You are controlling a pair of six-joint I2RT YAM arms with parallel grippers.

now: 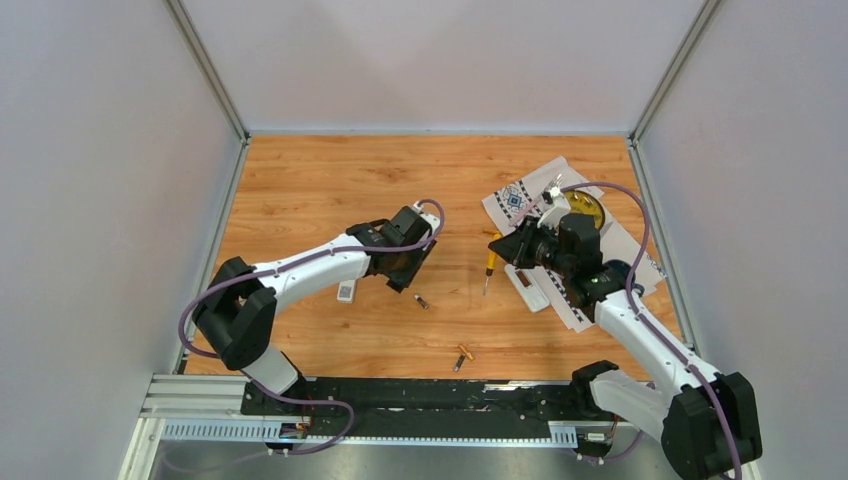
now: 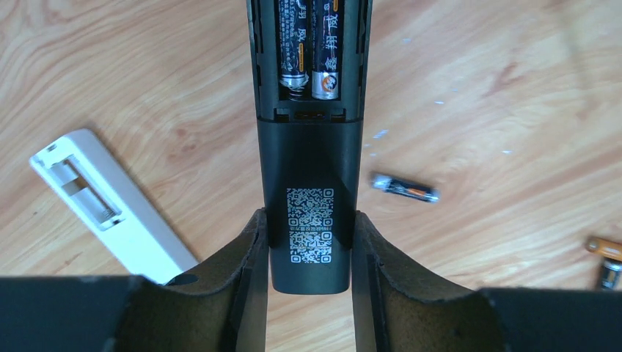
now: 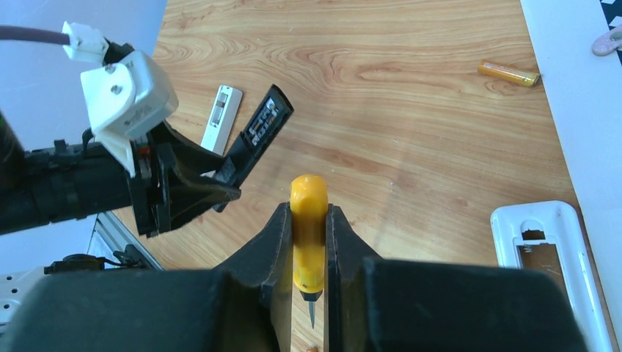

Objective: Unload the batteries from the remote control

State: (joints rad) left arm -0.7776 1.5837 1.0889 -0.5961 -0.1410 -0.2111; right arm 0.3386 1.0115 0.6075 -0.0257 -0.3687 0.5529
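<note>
Between the fingers of my left gripper [image 2: 308,238] sits the black remote [image 2: 308,165], clamped by its lower end, the pads pressing both sides by the square code label. Its back cover is off, and 2 batteries [image 2: 294,59] lie side by side in the open bay, one against a spring. From the right wrist view the black remote tilts upward off the table [image 1: 300,190].

Just right of the black remote in the left wrist view, a loose battery [image 2: 405,188] lies flat on the wood, apart from it. Farther right, at the frame edge, an orange battery [image 2: 604,247] and a dark battery [image 2: 609,273] lie close together. Left of the black remote lies a white remote [image 2: 110,209], back up, with its bay empty.

My right gripper [image 3: 309,242] is closed on the yellow-handled screwdriver [image 3: 308,213], gripping the handle with the metal tip pointing down. In the top view it hangs to the right of the black remote, well apart from it. Beyond it, a second white remote [image 3: 550,257] lies with its bay open at the edge of a white cloth [image 1: 625,240], farther from the black remote. 1 more orange battery [image 3: 509,72] lies on the wood near that cloth.
</note>
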